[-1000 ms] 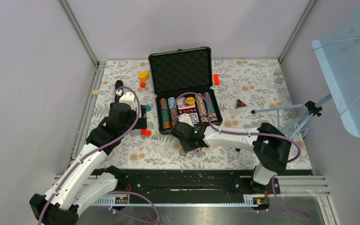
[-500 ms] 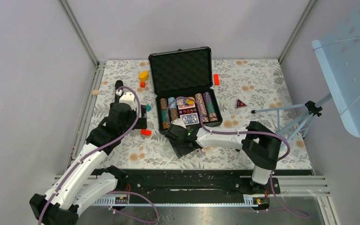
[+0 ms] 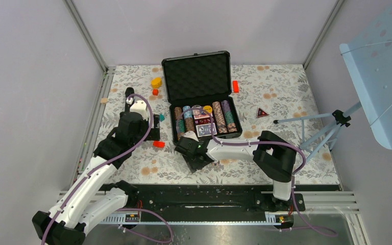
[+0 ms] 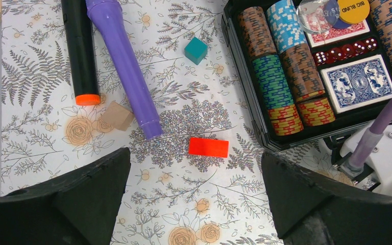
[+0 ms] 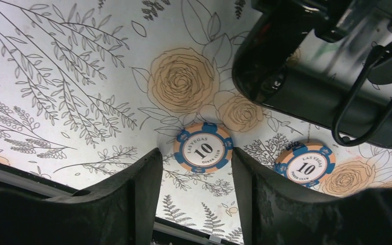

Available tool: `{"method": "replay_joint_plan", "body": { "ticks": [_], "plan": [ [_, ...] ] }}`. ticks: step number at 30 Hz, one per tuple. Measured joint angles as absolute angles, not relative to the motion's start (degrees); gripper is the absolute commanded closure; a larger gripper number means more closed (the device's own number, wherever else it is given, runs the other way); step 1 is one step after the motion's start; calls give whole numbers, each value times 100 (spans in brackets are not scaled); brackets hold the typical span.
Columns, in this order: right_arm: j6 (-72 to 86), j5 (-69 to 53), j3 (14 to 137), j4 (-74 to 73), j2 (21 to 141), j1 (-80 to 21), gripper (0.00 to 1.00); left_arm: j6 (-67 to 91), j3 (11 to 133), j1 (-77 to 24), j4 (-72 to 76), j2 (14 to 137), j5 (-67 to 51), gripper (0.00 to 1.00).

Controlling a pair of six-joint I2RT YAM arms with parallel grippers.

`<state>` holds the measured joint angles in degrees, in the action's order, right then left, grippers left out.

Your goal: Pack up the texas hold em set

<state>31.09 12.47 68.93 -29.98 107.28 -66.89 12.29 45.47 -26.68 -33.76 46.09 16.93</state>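
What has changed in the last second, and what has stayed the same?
The right gripper moved left along the near side of the case; it now stands open around a loose poker chip. Nothing was taken hold of. The left gripper, open, and the open case stayed as they were.

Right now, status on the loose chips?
Left claw open, left of the case. Right claw open, straddling a chip on the table. Second chip loose beside it. Case lid up; nothing between claw and chip.

Teal cube (image 4: 196,50), red block (image 4: 208,147), purple cylinder (image 4: 125,66)
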Motion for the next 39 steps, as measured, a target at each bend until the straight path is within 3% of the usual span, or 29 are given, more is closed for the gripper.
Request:
{"method": "replay_joint_plan", "body": {
  "ticks": [11, 31, 39],
  "plan": [
    [3111, 1258, 7024, -3048, 10829, -6746, 52, 1229, 4547, -2668, -3376, 4609, 1693, 1],
    [3087, 1747, 7022, -3411, 10296, -6713, 52, 1229, 4547, -2668, -3376, 4609, 1691, 1],
    [3065, 1719, 6768, -3374, 9876, -6479, 39, 1229, 4547, -2668, -3376, 4609, 1691, 1]
  ]
}}
